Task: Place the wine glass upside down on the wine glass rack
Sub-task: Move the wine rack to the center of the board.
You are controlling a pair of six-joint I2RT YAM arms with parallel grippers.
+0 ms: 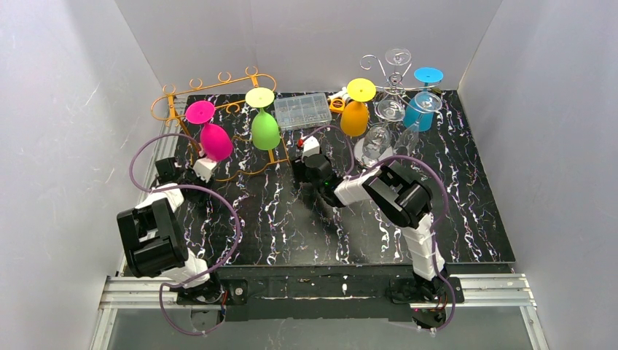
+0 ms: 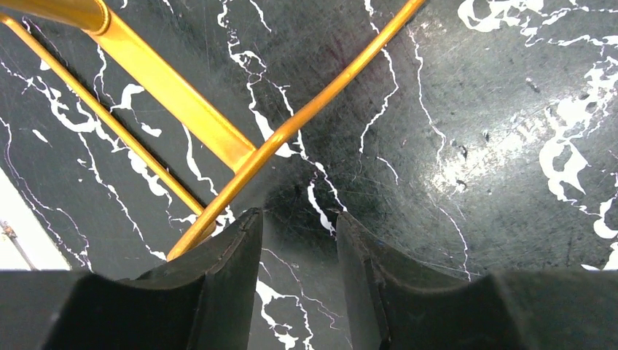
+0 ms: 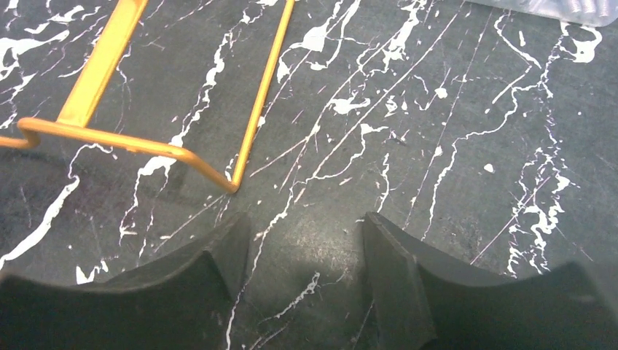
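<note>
Wine glass placement on the gold wire rack (image 1: 211, 87) looks done or very nearly so. The pink glass (image 1: 215, 138) and the green glass (image 1: 264, 127) both hang from it at the rear left of the bench (image 1: 364, 240), foot uppermost and bowl down, and neither gripper carries anything. Which of the two the task means cannot be told from here. Judging by that, all that seems left is to grip the rack's base and shift it without knocking a bowl. The left arm runs up the left edge of the bench with its wrist low, and the left gripper (image 1: 201, 165) sits just beside the pink bowl. Its wrist view shows the jaws partly spread and empty over bare bench, with the rack's base wires (image 2: 288, 131) crossing just ahead of them. The right arm folds at the elbow and stretches in toward the middle of the bench. The right gripper (image 1: 308, 142) sits near the rack's right foot, on the near side of the green glass. From its wrist the jaws stand spread and empty, the rack's foot wire (image 3: 211, 171) just ahead to their left. A silver wire rack (image 1: 393, 62) at the rear right carries other glasses.
</note>
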